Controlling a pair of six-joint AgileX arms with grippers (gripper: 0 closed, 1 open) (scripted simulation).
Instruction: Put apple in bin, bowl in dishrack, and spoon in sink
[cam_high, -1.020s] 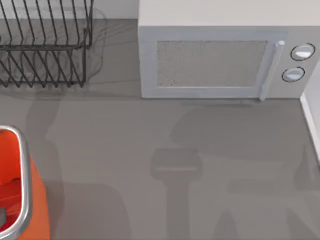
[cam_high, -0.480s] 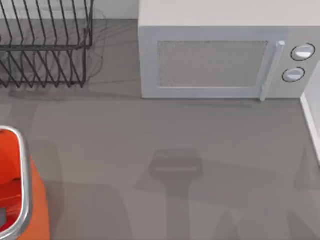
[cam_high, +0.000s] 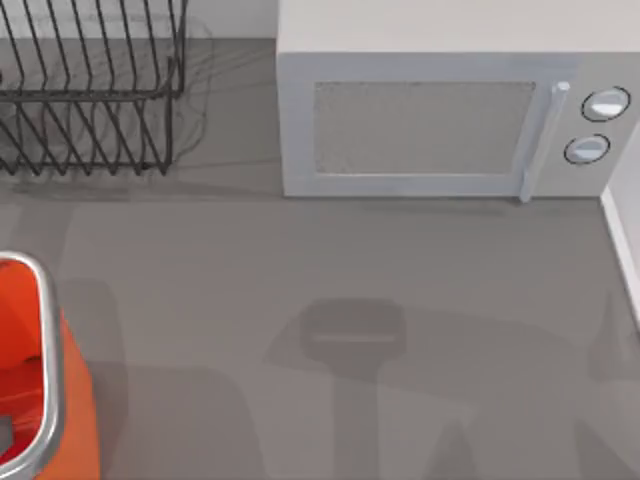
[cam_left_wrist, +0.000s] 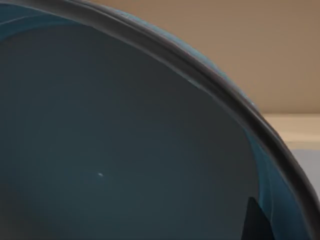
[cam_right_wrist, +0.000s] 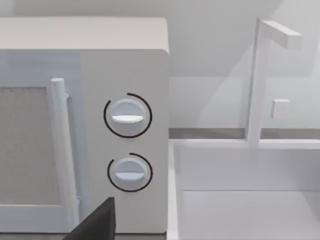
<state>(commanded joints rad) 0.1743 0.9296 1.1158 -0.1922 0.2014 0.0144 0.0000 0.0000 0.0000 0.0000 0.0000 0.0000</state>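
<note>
Wire rack: one dishrack of dark thin metal sits at the table's far left in the top view; its left and far sides are cut off by the frame, and its prongs stand empty.
Bin: one orange bin with a shiny silver rim at the near left edge of the top view, more than half of it cut off; its inside is hard to make out.
Table: one grey surface carrying soft shadows across the near part.
Microwave: one white microwave stands at the back, right of the dishrack, door closed, one upright handle and two round dials.
Writing: no readable brand or label on the microwave, bin or rack.
Bowl: one bowl, teal-blue inside with a dark rim, sits very close to the left wrist camera; most of it is cut off, and tan background lies beyond its rim.
Left gripper: a dark tip lies against the bowl's wall; whether the pincer is open, closed or gripping cannot be told.
Sink: one white sink with a white tap lies just beside the microwave's dial side in the right wrist view.
Right gripper: one dark fingertip is visible before the microwave; its state cannot be told.
</note>
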